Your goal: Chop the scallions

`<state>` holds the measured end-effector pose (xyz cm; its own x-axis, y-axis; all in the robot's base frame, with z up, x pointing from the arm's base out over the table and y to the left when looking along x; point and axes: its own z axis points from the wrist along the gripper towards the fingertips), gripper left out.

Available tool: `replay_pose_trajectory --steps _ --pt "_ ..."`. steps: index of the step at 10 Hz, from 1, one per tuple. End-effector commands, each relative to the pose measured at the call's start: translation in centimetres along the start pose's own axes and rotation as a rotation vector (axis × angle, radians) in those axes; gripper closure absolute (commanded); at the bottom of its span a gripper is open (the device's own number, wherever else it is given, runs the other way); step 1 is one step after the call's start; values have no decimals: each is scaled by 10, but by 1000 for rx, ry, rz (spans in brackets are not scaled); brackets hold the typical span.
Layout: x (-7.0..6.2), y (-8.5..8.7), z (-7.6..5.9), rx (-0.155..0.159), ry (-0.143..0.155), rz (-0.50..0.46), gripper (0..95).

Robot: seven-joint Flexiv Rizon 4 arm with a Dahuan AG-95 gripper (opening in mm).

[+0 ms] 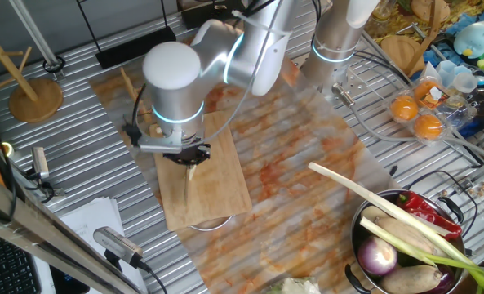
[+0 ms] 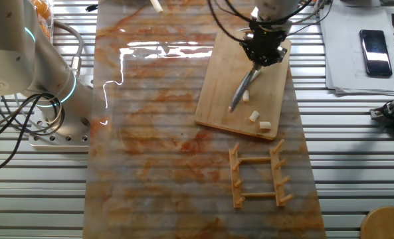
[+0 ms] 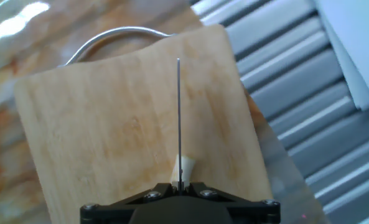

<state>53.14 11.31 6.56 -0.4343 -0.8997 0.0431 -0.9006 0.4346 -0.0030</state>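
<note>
Three short cream scallion chunks lie on the wooden cutting board (image 2: 220,86): one (image 2: 246,96) right beside the blade, two more (image 2: 254,117) (image 2: 265,125) near the board's corner. My gripper (image 2: 263,52) is shut on a knife (image 2: 242,86) that slants down over the board. The hand view looks along the blade (image 3: 178,112), seen edge-on, with a scallion chunk (image 3: 186,168) touching its right side close to my gripper (image 3: 179,185). In the fixed view from the other side, my gripper (image 1: 189,153) and the knife (image 1: 189,175) hang over the board (image 1: 217,184).
A wooden rack (image 2: 256,176) lies just beyond the board's corner. A metal bowl (image 1: 357,237) at the table edge holds a purple onion (image 1: 378,257), a red pepper (image 1: 429,212) and a long green-leaved stalk (image 1: 372,196). A metal rim (image 3: 109,34) pokes out from under the board.
</note>
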Motion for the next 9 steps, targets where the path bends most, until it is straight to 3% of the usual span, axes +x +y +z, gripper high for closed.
replay_pose_trajectory --steps 1,2,5,7,9 --pt "1 7 -9 -33 26 -6 950" --pt "6 12 -10 -37 28 6 950" --pt "27 19 6 -45 9 10 950" --pt "30 23 5 -73 6 18 950" --pt "29 23 7 -54 7 -9 950"
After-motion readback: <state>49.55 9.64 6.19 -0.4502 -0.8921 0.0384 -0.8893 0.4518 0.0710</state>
